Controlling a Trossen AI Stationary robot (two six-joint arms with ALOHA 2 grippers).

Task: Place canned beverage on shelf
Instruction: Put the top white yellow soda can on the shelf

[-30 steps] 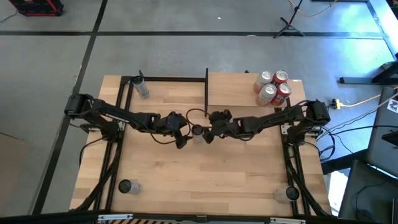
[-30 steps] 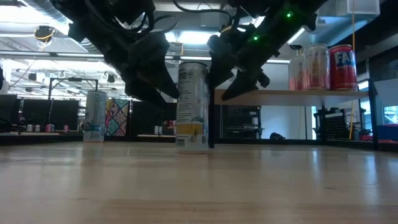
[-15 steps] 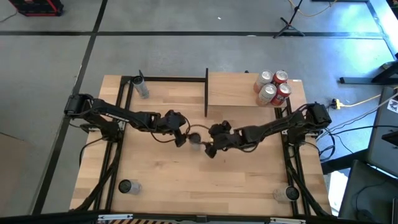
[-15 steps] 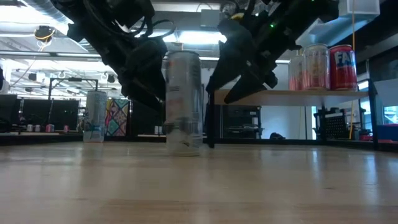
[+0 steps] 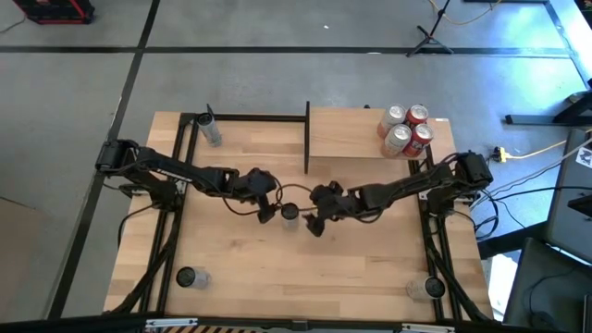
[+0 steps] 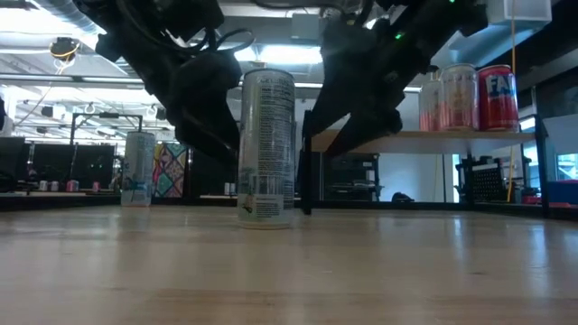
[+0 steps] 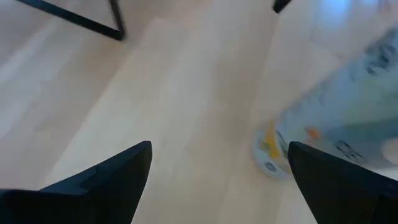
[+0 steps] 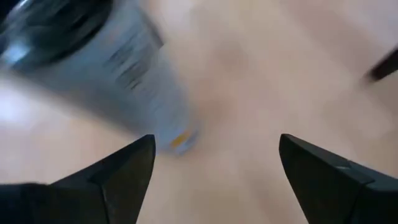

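Now, from above, the can (image 5: 290, 215) stands upright near the centre of the worktop (image 5: 240, 268), between the left tool (image 5: 266, 209) at its 9 o'clock and the right tool (image 5: 314, 219) at its 3 o'clock. Both tools are wide and hold nothing, probably ready to take it. The shelf (image 5: 351, 134) lies at 1 o'clock and already carries four cans (image 5: 407, 129).

At worktop height, the can rests free on pale wood; a second can (image 6: 137, 169) stands far at 9 o'clock, with a lit workshop behind.

Each wrist camera shows its own parted fingers, with the can off to one side of the gap.
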